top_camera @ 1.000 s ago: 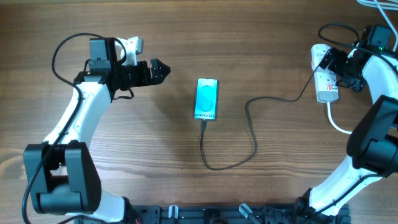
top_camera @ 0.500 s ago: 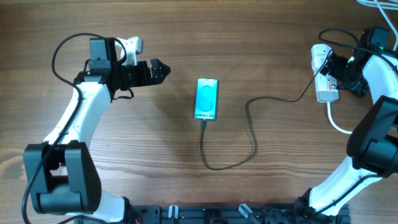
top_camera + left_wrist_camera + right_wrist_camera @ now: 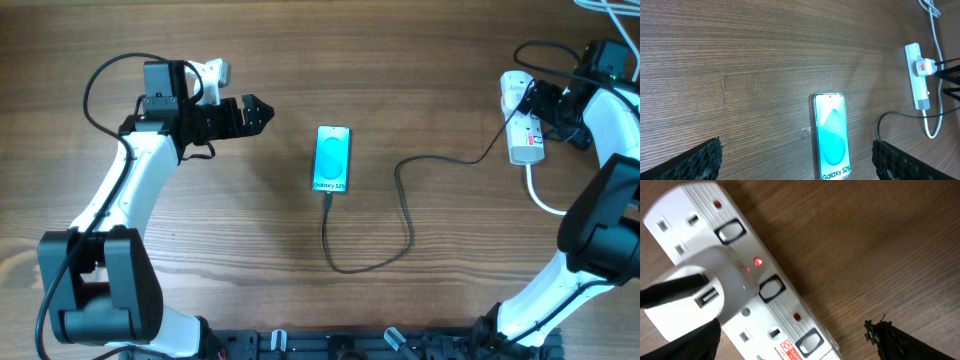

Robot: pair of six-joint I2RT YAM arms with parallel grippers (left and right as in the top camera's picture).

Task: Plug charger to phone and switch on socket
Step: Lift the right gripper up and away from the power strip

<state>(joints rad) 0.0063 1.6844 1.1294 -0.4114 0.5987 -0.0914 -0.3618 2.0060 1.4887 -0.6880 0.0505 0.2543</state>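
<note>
I judge both steps done: the charger (image 3: 409,232) meets the lower end of the phone (image 3: 332,158) at frame centre, a red lamp (image 3: 758,261) glows on the socket (image 3: 785,311) upper right, and the left gripper (image 3: 266,113) and right gripper (image 3: 536,106) stand wide and empty.

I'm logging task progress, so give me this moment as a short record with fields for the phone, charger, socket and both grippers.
phone: lying flat, screen lit turquoise
charger: black cable, its end meets the phone's lower edge; looks plugged in
socket: white strip at far right with a white adapter in it; red light glowing beside the adapter
left gripper: open, empty, left of the phone
right gripper: open, over the socket, gripping nothing
</note>
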